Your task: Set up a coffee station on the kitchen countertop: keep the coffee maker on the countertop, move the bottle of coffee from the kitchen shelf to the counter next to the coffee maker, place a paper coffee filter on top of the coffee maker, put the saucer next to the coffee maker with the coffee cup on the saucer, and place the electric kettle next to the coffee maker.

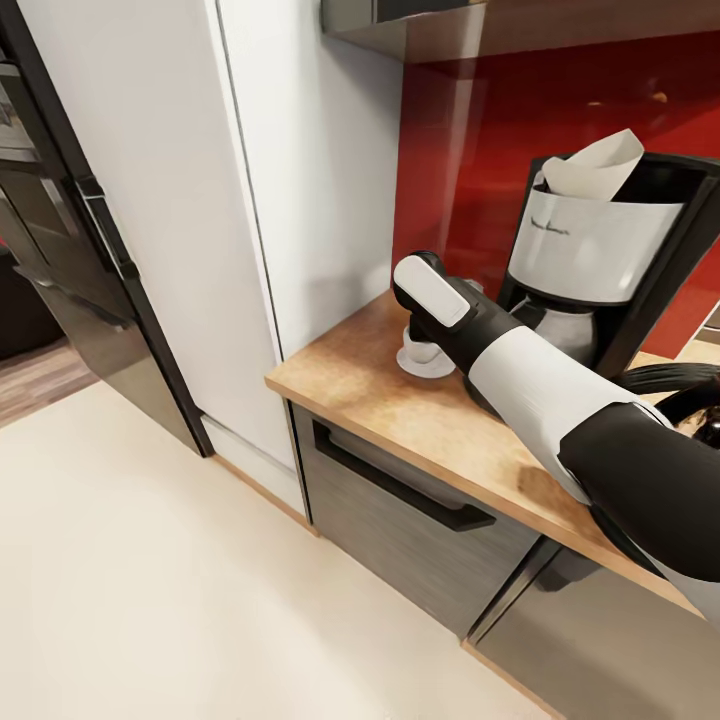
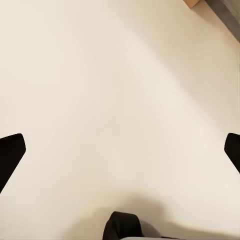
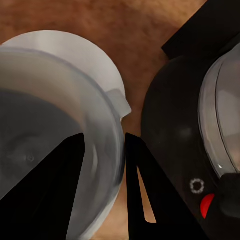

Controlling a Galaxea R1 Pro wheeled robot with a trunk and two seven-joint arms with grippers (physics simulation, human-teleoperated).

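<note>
A black and silver coffee maker (image 1: 590,260) stands on the wooden countertop (image 1: 400,410), with a white paper filter (image 1: 595,165) sticking out of its top. Just left of it lies a white saucer (image 1: 428,366). My right gripper (image 1: 425,335) reaches down over the saucer. In the right wrist view the right gripper (image 3: 102,145) is shut on the wall of the pale coffee cup (image 3: 30,130), which sits over the saucer (image 3: 75,50) beside the coffee maker (image 3: 185,120). A dark kettle (image 1: 690,385) curves in at the right edge. My left gripper (image 2: 120,150) hangs open over the floor.
A tall white cabinet (image 1: 150,200) rises left of the counter, with a black oven unit (image 1: 60,250) beyond it. Below the counter is a grey drawer with a black handle (image 1: 400,490). A red backsplash (image 1: 520,120) backs the counter. Pale floor (image 1: 150,580) spreads in front.
</note>
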